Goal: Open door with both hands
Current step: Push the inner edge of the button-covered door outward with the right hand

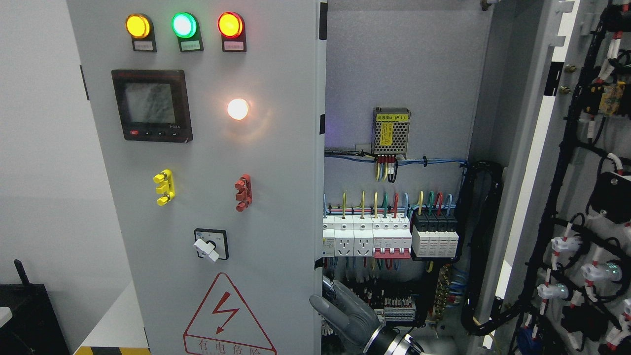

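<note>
You see the grey-gloved hand [345,313], fingers loosely spread and holding nothing, set against the inner edge of the left grey metal cabinet door [222,162] to push it wider, while the right door [581,197] already stands swung open.
</note>
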Action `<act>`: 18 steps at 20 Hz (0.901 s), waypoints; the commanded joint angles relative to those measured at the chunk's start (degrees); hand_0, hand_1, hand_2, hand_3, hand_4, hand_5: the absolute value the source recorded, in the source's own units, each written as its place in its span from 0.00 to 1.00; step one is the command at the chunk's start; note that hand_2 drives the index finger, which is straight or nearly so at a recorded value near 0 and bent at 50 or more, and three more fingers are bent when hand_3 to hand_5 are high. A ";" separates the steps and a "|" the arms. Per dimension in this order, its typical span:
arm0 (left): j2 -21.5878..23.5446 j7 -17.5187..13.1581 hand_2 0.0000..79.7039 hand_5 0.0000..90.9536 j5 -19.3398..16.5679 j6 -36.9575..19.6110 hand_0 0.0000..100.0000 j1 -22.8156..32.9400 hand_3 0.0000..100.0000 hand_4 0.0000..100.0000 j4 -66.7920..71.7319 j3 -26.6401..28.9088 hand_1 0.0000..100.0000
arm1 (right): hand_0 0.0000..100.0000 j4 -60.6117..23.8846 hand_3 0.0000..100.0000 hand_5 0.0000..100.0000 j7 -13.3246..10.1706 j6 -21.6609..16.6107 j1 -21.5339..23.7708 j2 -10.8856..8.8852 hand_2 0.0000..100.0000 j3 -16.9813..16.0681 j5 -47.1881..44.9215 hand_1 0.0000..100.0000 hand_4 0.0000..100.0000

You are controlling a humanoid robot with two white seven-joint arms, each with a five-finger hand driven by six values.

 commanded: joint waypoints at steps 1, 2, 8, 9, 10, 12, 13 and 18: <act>-1.93 -0.06 0.00 0.00 0.00 0.03 0.12 0.00 0.00 0.00 0.00 -0.02 0.39 | 0.12 -2.30 0.00 0.00 1.96 0.04 0.25 0.25 0.00 1.23 -0.04 0.39 0.00; -1.93 -0.06 0.00 0.00 0.00 0.03 0.12 0.00 0.00 0.00 0.00 0.07 0.39 | 0.12 -2.47 0.00 0.00 2.93 0.05 0.34 0.42 0.00 1.23 -0.04 0.39 0.00; -1.93 -0.06 0.00 0.00 0.00 0.03 0.12 0.00 0.00 0.00 0.00 0.07 0.39 | 0.12 -3.26 0.00 0.00 4.43 0.05 0.60 0.60 0.00 1.49 -0.04 0.39 0.00; -1.93 -0.06 0.00 0.00 0.00 0.03 0.12 0.00 0.00 0.00 0.00 -0.02 0.39 | 0.12 -3.53 0.00 0.00 5.22 0.05 0.69 0.60 0.00 1.67 -0.04 0.39 0.00; -1.93 -0.06 0.00 0.00 0.00 0.03 0.12 0.00 0.00 0.00 0.00 -0.02 0.39 | 0.12 -3.88 0.00 0.00 5.93 0.05 0.78 0.60 0.00 1.84 -0.04 0.39 0.00; -1.93 -0.06 0.00 0.00 0.00 0.03 0.12 0.00 0.00 0.00 0.00 -0.02 0.39 | 0.12 -4.14 0.00 0.00 6.20 0.05 0.95 0.69 0.00 2.37 -0.12 0.39 0.00; -1.93 -0.06 0.00 0.00 0.00 0.03 0.12 0.00 0.00 0.00 0.00 0.07 0.39 | 0.12 -4.41 0.00 0.00 6.20 0.05 1.30 0.77 0.00 2.55 -0.30 0.39 0.00; -1.93 -0.06 0.00 0.00 0.00 0.03 0.12 0.00 0.00 0.00 0.00 -0.02 0.39 | 0.12 -6.16 0.00 0.00 6.20 0.22 2.09 1.04 0.00 4.13 -2.06 0.39 0.00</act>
